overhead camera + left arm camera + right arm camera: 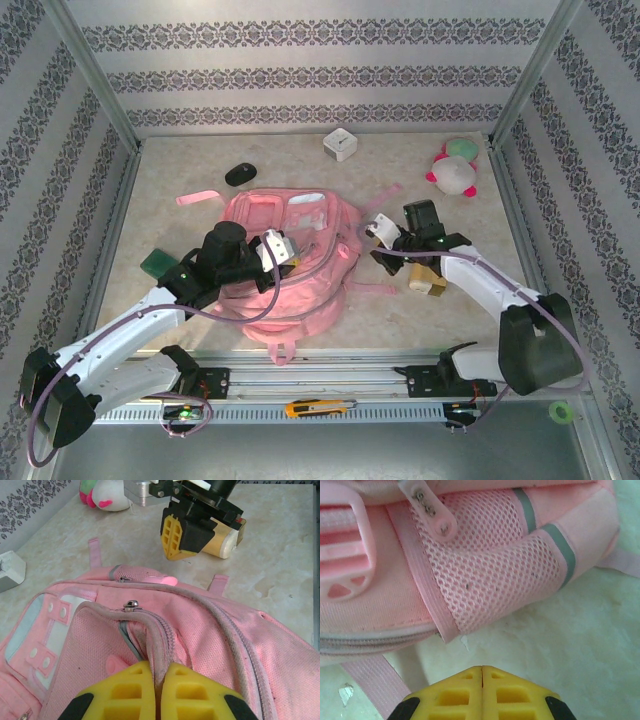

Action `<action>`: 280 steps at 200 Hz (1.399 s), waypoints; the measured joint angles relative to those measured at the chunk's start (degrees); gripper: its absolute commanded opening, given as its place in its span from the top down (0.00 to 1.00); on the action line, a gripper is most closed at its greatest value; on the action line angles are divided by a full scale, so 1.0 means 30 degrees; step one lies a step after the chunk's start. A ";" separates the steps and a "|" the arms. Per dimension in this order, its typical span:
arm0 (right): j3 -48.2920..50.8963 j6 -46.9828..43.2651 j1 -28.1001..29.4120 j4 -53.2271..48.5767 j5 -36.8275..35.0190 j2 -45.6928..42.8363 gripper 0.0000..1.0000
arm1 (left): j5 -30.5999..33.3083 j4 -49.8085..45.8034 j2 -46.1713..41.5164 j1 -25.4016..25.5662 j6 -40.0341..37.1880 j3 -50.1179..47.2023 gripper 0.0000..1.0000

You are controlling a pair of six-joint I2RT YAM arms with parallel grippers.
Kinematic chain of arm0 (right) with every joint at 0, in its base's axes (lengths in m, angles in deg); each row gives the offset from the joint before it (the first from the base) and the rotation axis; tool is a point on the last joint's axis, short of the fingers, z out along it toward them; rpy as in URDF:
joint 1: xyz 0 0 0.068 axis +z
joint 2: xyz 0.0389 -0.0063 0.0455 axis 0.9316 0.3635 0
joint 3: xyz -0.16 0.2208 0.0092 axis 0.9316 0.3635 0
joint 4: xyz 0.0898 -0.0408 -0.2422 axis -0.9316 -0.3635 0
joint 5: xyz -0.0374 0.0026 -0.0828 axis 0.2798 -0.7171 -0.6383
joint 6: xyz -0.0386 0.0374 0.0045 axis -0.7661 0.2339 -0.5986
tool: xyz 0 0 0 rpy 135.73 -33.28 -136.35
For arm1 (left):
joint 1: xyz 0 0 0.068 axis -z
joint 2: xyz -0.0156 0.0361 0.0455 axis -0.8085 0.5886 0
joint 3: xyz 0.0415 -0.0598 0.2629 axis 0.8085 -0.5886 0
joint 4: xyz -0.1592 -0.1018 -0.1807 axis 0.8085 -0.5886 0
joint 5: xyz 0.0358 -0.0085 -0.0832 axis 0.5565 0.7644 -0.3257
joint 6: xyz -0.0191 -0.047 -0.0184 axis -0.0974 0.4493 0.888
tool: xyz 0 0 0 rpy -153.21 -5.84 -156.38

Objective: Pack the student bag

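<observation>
The student bag (300,265), a large pink backpack, lies flat mid-table. My left gripper (277,250) rests on top of it. In the left wrist view its yellow fingers (127,685) are shut on a raised fold of the bag's zipper edge (159,637). My right gripper (381,236) sits at the bag's right side. Seen from the right wrist, that gripper (482,669) is shut with nothing between its fingers, just above the table beside the bag's mesh side pocket (490,565). The right gripper (173,536) also shows beyond the bag in the left wrist view.
A pink-and-white plush toy (455,170), a white cube (341,144) and a black mouse (240,174) lie behind the bag. A beige cylinder (425,278) lies under the right arm, a green item (157,263) by the left arm. An orange knife (318,407) lies on the front rail.
</observation>
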 measured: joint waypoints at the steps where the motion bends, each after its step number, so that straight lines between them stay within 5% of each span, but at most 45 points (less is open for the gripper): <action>1: -0.0015 -0.0015 0.0000 0.0007 0.0036 0.0015 0.94 | 0.0007 0.0000 0.0000 0.0000 0.0000 0.0000 1.00; 22: -0.0073 -0.0576 0.0656 -0.0146 0.0641 -0.0051 0.69 | 0.0131 0.0000 -0.0007 0.0000 0.0007 0.0000 1.00; 48: 0.0022 -0.0758 0.2506 -0.0503 0.1166 -0.0962 0.58 | 0.0131 -0.0007 -0.0058 -0.0015 0.0073 0.0007 1.00; 104: 0.2229 0.1865 0.5778 0.0357 0.1115 -0.5195 0.56 | -0.1151 -0.0503 -0.0721 -0.1107 0.0000 0.0022 1.00; 155: 0.6805 0.6958 0.6805 0.5450 -0.0801 -0.8204 0.55 | -0.3614 -0.1413 -0.1035 -0.2601 -0.0393 0.0153 1.00; 201: 0.9573 0.8801 0.7293 0.9260 -0.0816 -0.7635 0.51 | -0.4685 -0.1450 -0.0925 -0.3002 -0.0437 0.0262 1.00; 280: 0.9100 0.9034 0.7278 1.3245 0.1151 -0.4211 0.52 | -0.5100 -0.1464 -0.0889 -0.3002 -0.0423 0.0284 1.00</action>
